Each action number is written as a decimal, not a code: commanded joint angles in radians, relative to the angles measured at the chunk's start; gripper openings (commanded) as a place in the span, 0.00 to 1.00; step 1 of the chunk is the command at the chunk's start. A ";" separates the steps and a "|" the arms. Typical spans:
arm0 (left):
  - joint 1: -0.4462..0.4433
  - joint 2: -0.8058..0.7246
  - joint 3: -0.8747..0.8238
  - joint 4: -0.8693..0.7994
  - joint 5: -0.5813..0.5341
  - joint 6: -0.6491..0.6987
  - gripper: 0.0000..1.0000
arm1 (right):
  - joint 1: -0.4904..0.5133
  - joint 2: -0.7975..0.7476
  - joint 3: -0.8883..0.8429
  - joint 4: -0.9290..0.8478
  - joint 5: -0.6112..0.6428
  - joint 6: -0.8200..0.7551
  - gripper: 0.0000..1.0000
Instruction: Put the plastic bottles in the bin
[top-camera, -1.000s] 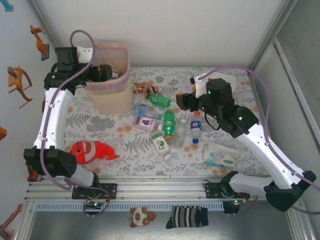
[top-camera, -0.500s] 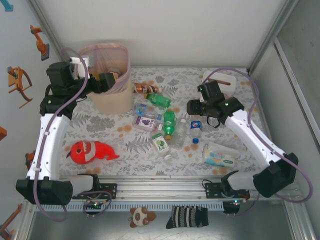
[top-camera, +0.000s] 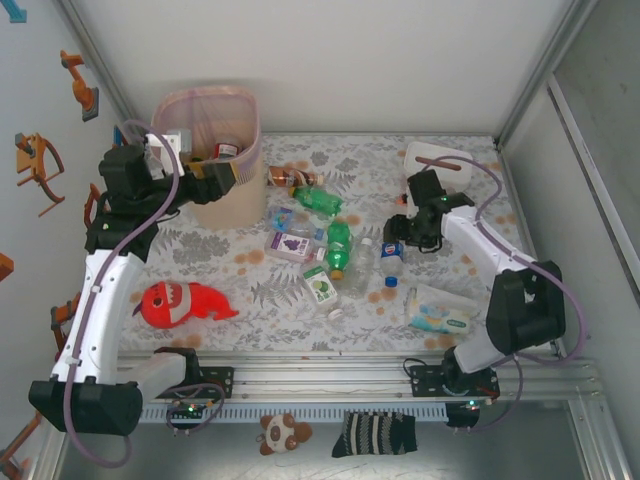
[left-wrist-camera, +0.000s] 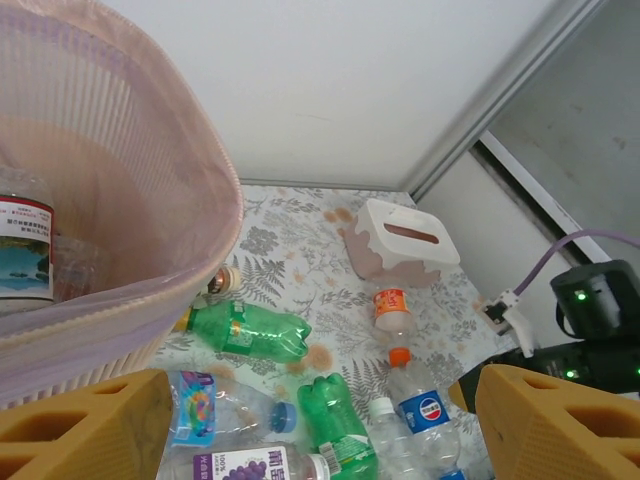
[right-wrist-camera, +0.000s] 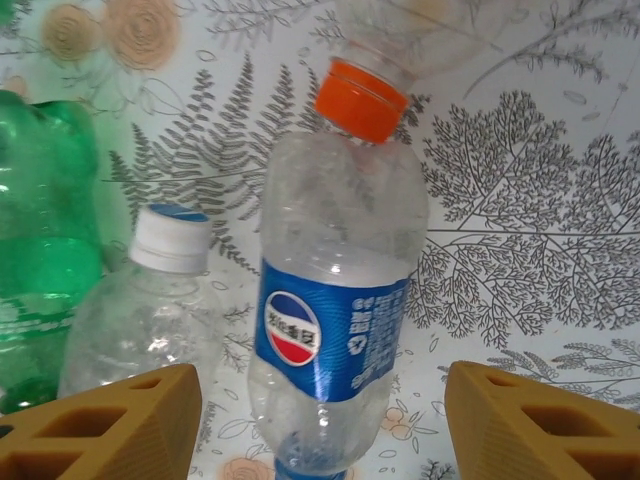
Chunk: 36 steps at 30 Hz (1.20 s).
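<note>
Clear blue-labelled bottle is lying between the fingers of the open right gripper; open left gripper is hovering beside the bin

The bin, tall, pale pink and slotted below its rim, stands upright at the far left. A labelled bottle sits inside it. The other bottles lie scattered on the mat to its right. Among them are a green bottle, a second green bottle and a blue-labelled bottle. A white-capped bottle lies beside the blue-labelled one, and an orange-capped bottle touches its end.
</note>
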 joint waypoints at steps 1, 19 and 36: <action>-0.017 -0.013 -0.009 0.053 -0.002 -0.017 0.79 | -0.043 0.033 -0.024 0.060 -0.096 -0.035 0.63; -0.082 -0.029 -0.028 0.051 -0.080 0.029 0.79 | -0.093 0.193 -0.056 0.153 -0.152 -0.069 0.63; -0.084 -0.023 -0.032 0.058 -0.091 0.048 0.79 | -0.092 0.211 -0.050 0.158 -0.126 -0.074 0.64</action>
